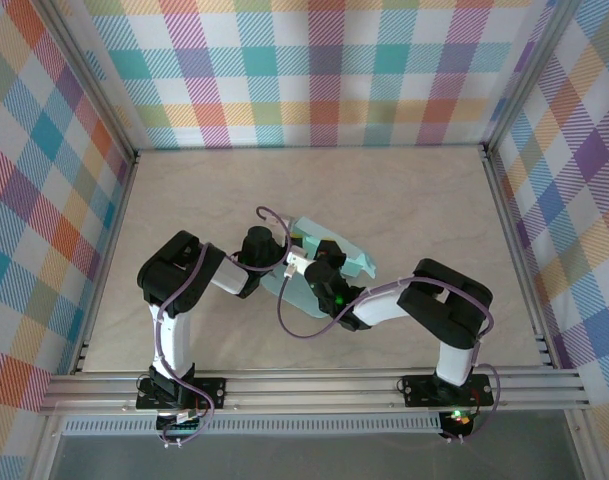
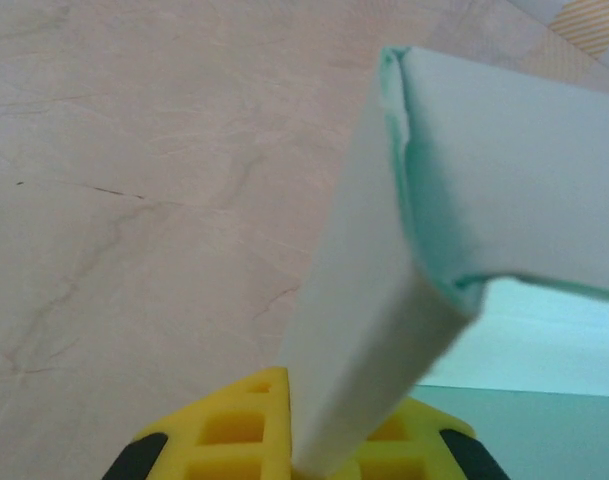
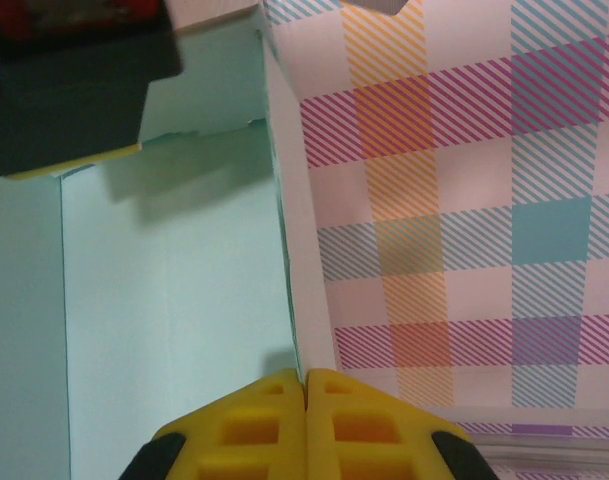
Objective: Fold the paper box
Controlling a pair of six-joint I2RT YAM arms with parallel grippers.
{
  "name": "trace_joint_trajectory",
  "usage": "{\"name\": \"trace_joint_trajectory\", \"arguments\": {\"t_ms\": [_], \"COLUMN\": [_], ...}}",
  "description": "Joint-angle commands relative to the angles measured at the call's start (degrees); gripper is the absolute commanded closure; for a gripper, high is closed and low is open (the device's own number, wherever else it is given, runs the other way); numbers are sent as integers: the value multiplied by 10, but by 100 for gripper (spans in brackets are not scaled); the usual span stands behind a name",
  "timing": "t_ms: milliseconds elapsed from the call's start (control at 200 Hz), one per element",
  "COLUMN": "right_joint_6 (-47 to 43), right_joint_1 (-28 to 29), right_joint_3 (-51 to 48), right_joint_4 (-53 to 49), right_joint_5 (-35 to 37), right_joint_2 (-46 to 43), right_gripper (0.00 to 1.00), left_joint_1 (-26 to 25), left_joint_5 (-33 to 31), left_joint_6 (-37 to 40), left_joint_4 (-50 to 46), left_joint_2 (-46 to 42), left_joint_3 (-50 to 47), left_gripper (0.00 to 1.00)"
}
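**Both grippers clamping the mint card at mid-table**

From the overhead camera, the paper box [image 1: 356,258] is sitting at the centre of the beige table [image 1: 404,200], partly raised off the surface. The left gripper [image 1: 296,262] is reaching in from 9 o'clock and the right gripper [image 1: 319,270] from 5 o'clock. The two are meeting just beside each other over the card's far part.

At the left wrist, the left gripper [image 2: 319,440] is clenching its yellow fingers [image 2: 234,430] on a flap of the paper box [image 2: 514,170]. The flap is rising toward 1 o'clock and bending over at a crease. The table [image 2: 134,200] is lying behind it.

At the right wrist, the right gripper [image 3: 305,400] is pressing its fingers together on a thin edge of the paper box [image 3: 174,300], which is running up toward 12 o'clock. A dark block [image 3: 64,90] is hanging at 10 o'clock (I cannot tell what it belongs to). The plaid wall [image 3: 464,200] is showing from 1 to 5 o'clock.
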Motion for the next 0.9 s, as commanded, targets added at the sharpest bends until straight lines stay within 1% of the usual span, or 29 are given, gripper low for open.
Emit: {"name": "trace_joint_trajectory", "arguments": {"t_ms": [0, 40, 60, 100, 130, 190, 295, 385, 405, 420, 545, 640, 700, 760, 845, 895], "right_joint_6": [45, 46, 47, 50, 53, 68, 108, 136, 140, 143, 193, 246, 289, 349, 415, 447], "right_joint_1": [13, 13, 13, 13, 13, 13, 13, 12, 13, 12, 12, 12, 13, 12, 6, -7], "right_joint_3": [-9, -10, -10, -9, -9, -8, -3, -6, -7, -9, -11, -3, 17, 52, 93, 115], "right_joint_4": [-50, -48, -49, -51, -53, -64, -101, -112, -112, -128, -179, -247, -302, -384, -447, -482], "right_joint_5": [-59, -59, -59, -60, -60, -62, -72, -74, -73, -74, -78, -87, -87, -109, -137, -157], "right_joint_2": [6, 5, 4, 1, 0, -7, -33, -58, -65, -70, -127, -183, -220, -264, -315, -338], "right_gripper": [100, 100, 99, 95, 88, 67, 43, 29, 27, 25, 18, 15, 12, 11, 10, 10], "left_joint_1": [-16, -16, -16, -16, -16, -16, -13, -9, -8, -8, -1, 6, 12, 13, 19, 22], "left_joint_5": [45, 45, 44, 45, 45, 45, 45, 49, 49, 49, 54, 67, 76, 73, 82, 94], "left_joint_6": [-29, -29, -30, -30, -30, -33, -44, -58, -61, -64, -94, -128, -149, -150, -148, -136], "left_joint_4": [-7, -9, -11, -13, -16, -21, -24, -26, -28, -29, -46, -52, -86, -113, -147, -174], "left_joint_2": [-22, -24, -24, -26, -27, -31, -35, -37, -37, -38, -44, -44, -45, -51, -69, -86], "left_joint_3": [-3, -3, -3, -2, -2, -2, -3, -2, -2, -1, 5, 12, 27, 31, 33, 33], "left_gripper": [97, 98, 100, 100, 100, 100, 100, 100, 100, 100, 100, 100, 100, 100, 100, 100]}}
